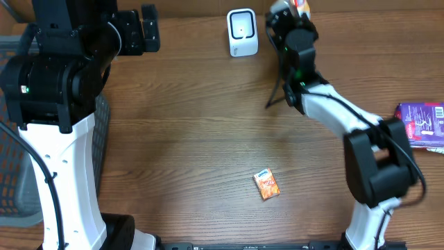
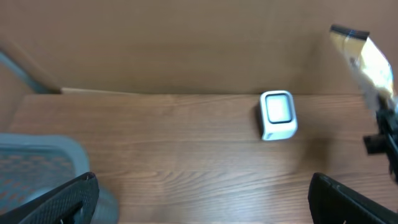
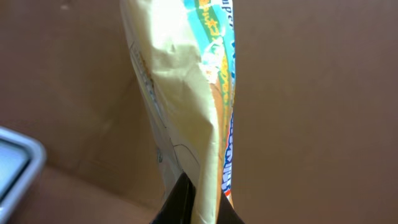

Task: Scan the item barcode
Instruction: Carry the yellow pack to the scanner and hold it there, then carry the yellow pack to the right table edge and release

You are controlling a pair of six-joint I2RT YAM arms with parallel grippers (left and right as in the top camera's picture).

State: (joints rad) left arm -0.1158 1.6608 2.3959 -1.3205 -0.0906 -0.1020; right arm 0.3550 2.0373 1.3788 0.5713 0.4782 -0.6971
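Snack packet (image 3: 186, 93), pale yellow with a blue, green and orange printed edge, hangs crumpled and roughly upright at the far edge of the table (image 1: 194, 139), its lower end pinched in the right gripper (image 3: 193, 202), whose jaws are clamped tight on the wrapper. In the left wrist view the packet is raised above the tabletop, to the right of the barcode scanner (image 1: 243, 32) and apart from it; no barcode can be made out on the side facing the cameras. A brown cardboard wall (image 2: 155, 43) stands along the back of the wooden table. The left arm (image 1: 55, 76) rises at the near left side, and its left gripper (image 2: 204, 180) is held above the table with its jaws spread as wide as they go and nothing between them, facing the scanner from a distance. The right arm (image 1: 347, 118) stretches from the near right corner up to the far edge. A dark mesh basket (image 1: 12, 160) sits at the left edge of the table, partly under the left arm. A purple packet (image 1: 421, 123) lies flat at the right edge. The scanner, a small white upright unit with a pale window, stands near the back wall. A small orange sachet (image 1: 266, 185) lies flat towards the near side of the table, well apart from everything else.
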